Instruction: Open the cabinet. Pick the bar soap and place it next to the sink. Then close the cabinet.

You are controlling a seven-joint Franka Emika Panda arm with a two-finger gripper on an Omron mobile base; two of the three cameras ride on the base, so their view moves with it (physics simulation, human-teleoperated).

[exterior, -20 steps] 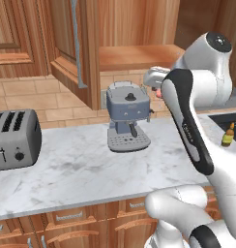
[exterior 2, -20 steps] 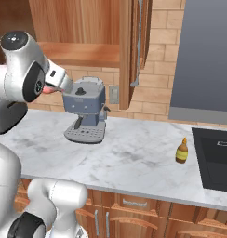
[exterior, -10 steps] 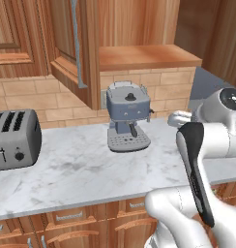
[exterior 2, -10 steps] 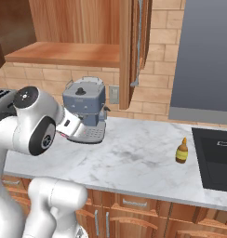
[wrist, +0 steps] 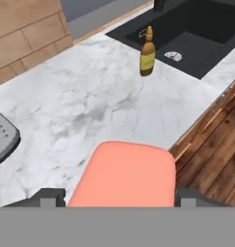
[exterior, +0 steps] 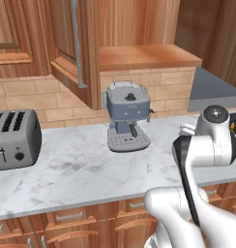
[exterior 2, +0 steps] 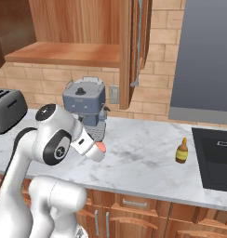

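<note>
**Mara:** White marble counter (exterior 2: 134, 162) runs under the brick backsplash, with the cabinet (exterior: 139, 29) above standing open, its door (exterior: 74, 43) swung out toward us and the bottom shelf bare. Where's the soap?

**Jon:** Between the jaws. In the hand view the bar soap (wrist: 124, 176) is a pinkish block sitting between the two dark finger tips (wrist: 47, 197), and in the right base view it pokes out of the gripper (exterior 2: 97, 149) low over the counter, in front of the coffee machine (exterior 2: 85, 104).

**Mara:** So the fingers are clamped on it?

**Jon:** Yes, set wide because the bar itself is wide, one finger against each side face. It looks held across its breadth, which I judge the right hold: flat faces, even contact.

**Mara:** How will it behave?

**Jon:** Light and rigid, I'd guess. It won't bend or crush. A smooth bar could be slick, though, so a pinch off centre might let it twist or slide out. Set it down flat rather than dropping it.

**Mara:** And the target?

**Jon:** The sink (wrist: 201, 36) lies ahead in the hand view, a dark basin sunk in the marble. The amber bottle (wrist: 148, 53) stands just beside its near edge, so the bare marble on this side of the bottle seems the safest landing spot.

**Mara:** Anything left after that?

**Jon:** The cabinet doors are not yet shut. A toaster (exterior: 13, 138) sits far left, well out of the way.
</note>
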